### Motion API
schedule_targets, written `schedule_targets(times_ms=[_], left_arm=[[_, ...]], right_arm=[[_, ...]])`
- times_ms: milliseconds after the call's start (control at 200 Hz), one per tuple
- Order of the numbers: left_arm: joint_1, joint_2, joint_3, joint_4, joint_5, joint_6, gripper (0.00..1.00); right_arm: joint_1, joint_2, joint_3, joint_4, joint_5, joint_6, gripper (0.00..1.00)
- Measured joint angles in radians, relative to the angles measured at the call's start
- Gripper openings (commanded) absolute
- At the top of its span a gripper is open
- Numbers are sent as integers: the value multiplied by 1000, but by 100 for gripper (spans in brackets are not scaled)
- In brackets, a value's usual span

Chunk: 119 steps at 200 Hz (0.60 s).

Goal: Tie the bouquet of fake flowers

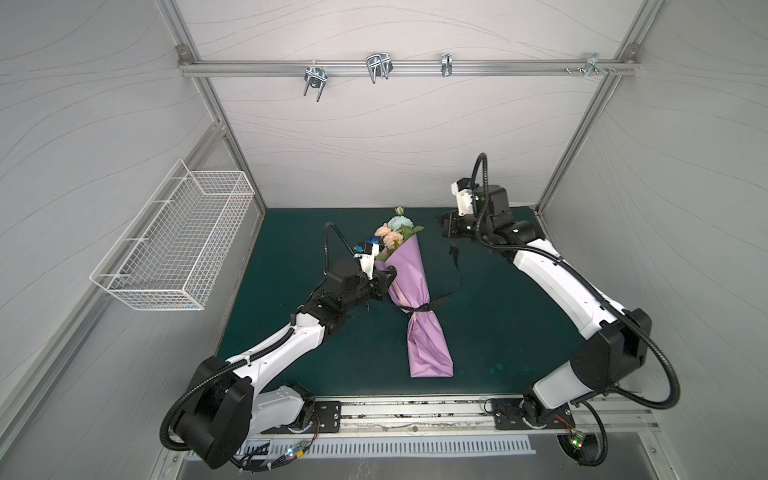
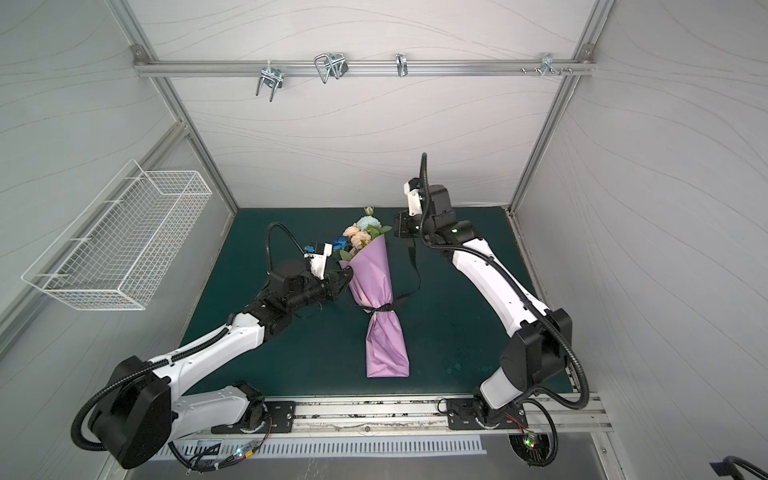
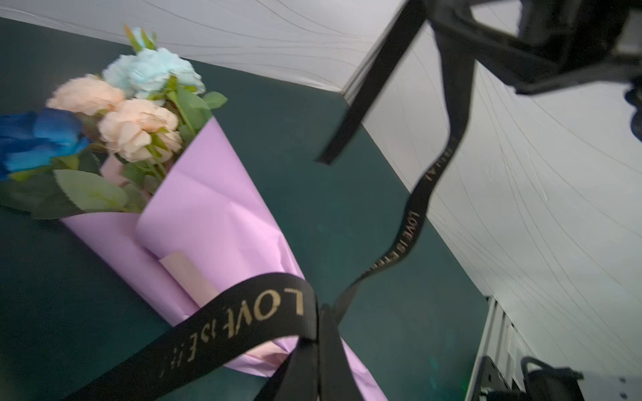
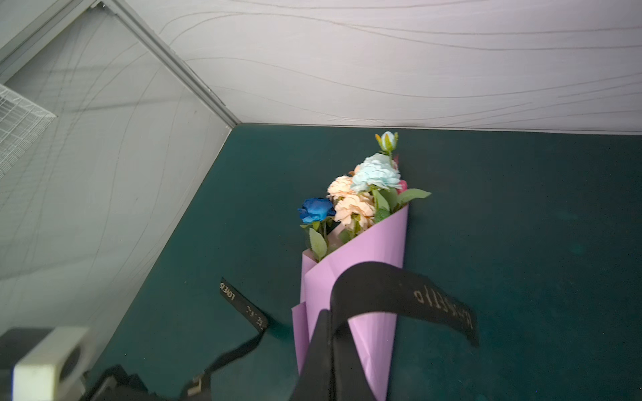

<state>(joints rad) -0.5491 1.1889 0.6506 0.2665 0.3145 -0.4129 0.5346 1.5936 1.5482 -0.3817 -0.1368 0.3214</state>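
Pinching the black ribbon (image 3: 267,309) between the left jaws, pressed together on it; gold lettering "LOVE IS" legible in the left wrist view on a loop curling off the closed tips. Positioned in both top views at the left edge of the lilac paper wrap (image 1: 409,274) (image 2: 374,274), just above the tied waist; contact with the paper not determinable. Clamping the same ribbon between the right jaws too, likewise pressed together, raised clear of the table (image 1: 519,332) toward the back right, well apart from the wrap. Short free end hanging below that grip in the left wrist view. Trailing from the right jaws as one slack strand, down and across the table to the wrap waist. Bound there as a dark band around the paper.

Lying flat at mid-table: the bouquet of fake flowers (image 1: 392,235) (image 2: 361,235) (image 4: 361,205), enclosed in the wrap, heads toward the back wall, wrapped stem end toward the front edge of the table. Projecting from the open mouth of the wrap in the right wrist view: peach, pale blue and deep blue blooms with green leaves, plus one pale bud at the far tip. Stems concealed by the paper. Pink underside exposed at one fold in the left wrist view.

Mounted on the left wall: white wire basket (image 1: 178,237). Fixed along the back wall: metal rail with hooks (image 1: 378,68).
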Motion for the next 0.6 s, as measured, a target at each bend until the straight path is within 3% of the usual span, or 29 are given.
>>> schedule_targets(times_ms=[260,595], left_arm=[[-171,24,-5,-30,-25,145,0],[-248,35,-21,-30,-73,273,0]], right_arm=[[153,266,248,46,-134,-16,0],[272,594,571,-6,-526,-29,0]])
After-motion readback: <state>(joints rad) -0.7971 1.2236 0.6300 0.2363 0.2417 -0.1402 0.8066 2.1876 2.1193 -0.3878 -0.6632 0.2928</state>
